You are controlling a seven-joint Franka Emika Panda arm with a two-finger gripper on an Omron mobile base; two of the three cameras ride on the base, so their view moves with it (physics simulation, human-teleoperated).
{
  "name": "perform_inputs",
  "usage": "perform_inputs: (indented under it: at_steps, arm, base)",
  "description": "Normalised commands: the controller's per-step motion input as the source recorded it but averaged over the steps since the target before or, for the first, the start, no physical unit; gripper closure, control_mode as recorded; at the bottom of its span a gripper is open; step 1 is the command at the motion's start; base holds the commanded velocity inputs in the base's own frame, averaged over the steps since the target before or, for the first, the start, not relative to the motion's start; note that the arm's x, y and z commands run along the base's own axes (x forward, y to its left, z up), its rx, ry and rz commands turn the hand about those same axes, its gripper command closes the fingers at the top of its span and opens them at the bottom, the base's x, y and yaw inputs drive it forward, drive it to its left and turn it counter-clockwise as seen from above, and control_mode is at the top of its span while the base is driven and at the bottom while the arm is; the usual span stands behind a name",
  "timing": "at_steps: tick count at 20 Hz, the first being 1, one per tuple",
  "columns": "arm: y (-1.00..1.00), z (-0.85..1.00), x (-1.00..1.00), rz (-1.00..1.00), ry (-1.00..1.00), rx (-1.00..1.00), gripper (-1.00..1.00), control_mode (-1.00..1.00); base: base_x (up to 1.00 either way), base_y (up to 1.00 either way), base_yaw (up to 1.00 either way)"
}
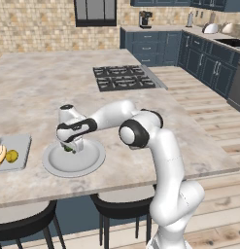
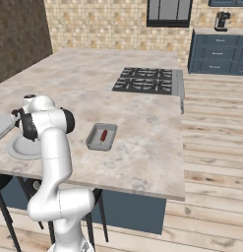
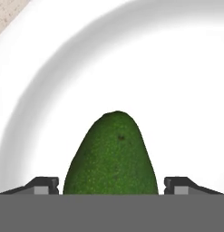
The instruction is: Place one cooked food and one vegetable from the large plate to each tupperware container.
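The large plate (image 1: 92,163) lies near the island counter's front edge, and its white surface (image 3: 177,68) is close up in the hand view. On it rests a dark green, avocado-like vegetable (image 3: 111,158), glimpsed under the hand (image 1: 69,149). My gripper (image 3: 111,183) points down over it, open; its fingertips (image 3: 43,186) flank the vegetable closely, with a thin gap on each side. One tupperware container (image 1: 22,146) left of the plate holds a bun-like cooked food (image 1: 0,154) and a yellow-green vegetable (image 1: 12,156). The other container (image 2: 110,140) to the right holds a red sausage (image 2: 103,135).
A black gas cooktop (image 1: 124,78) is set into the counter behind the work area. Dark stools (image 1: 24,221) stand under the front edge. Blue cabinets (image 1: 209,58) line the far right wall across a wooden floor.
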Motion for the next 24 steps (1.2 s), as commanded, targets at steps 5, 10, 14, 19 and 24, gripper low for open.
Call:
perform_inputs:
  at_steps: [5, 10, 14, 19, 24]
  arm:
    - [0.0, 0.0, 0.0, 0.0, 0.0, 0.0, 1.0, -1.0]
    - [-0.01, 0.02, -0.03, 0.0, 0.0, -0.04, 1.0, -1.0]
    - [-0.34, 0.66, -0.18, 0.01, 0.0, -0.17, 1.0, -1.0]
    - [-0.87, 0.9, -0.25, 0.22, -0.06, -0.09, 1.0, -1.0]
    - [-1.0, 0.78, -0.05, 0.3, 0.0, 0.0, 1.0, -1.0]
  base:
    - [0.0, 0.0, 0.0]
    - [0.0, 0.0, 0.0]
    - [0.0, 0.0, 0.0]
    - [0.0, 0.0, 0.0]
    - [0.0, 0.0, 0.0]
